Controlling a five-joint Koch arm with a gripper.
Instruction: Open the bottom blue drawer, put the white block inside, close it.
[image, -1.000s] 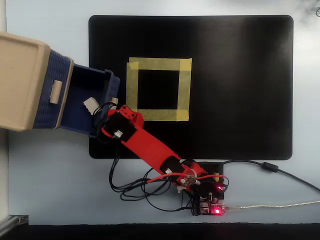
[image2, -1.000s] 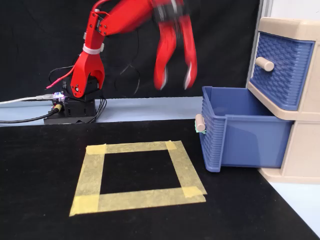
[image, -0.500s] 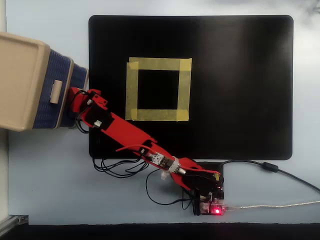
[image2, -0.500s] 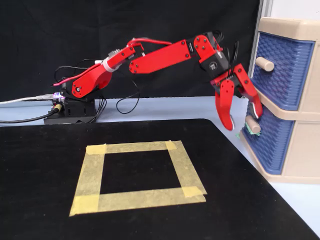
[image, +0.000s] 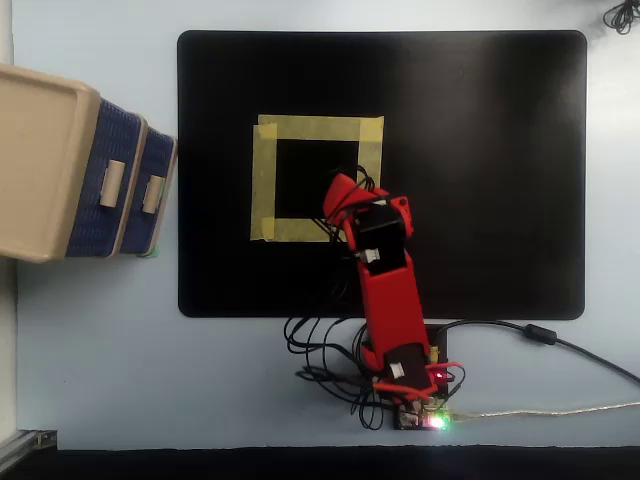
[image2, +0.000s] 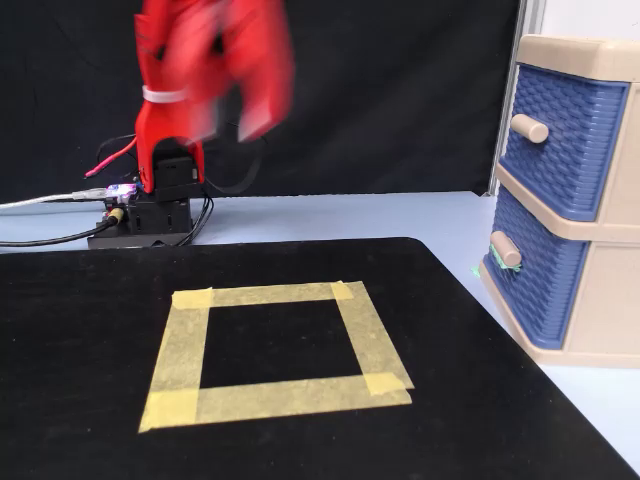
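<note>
Overhead: bottom blue drawer (image: 152, 196) shut, at 9 o'clock from my gripper (image: 340, 195); jaw gap blurred, prob. empty, can't tell.

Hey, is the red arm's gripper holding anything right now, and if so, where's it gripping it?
It cannot be told for sure: the gripper is motion-blurred above the yellow tape square, and no object shows in it.

A pale blue table (image: 90, 350) is covered by a black mat (image: 480, 170). A black backdrop (image2: 400, 90) is hung behind. Even lighting is provided.
</note>
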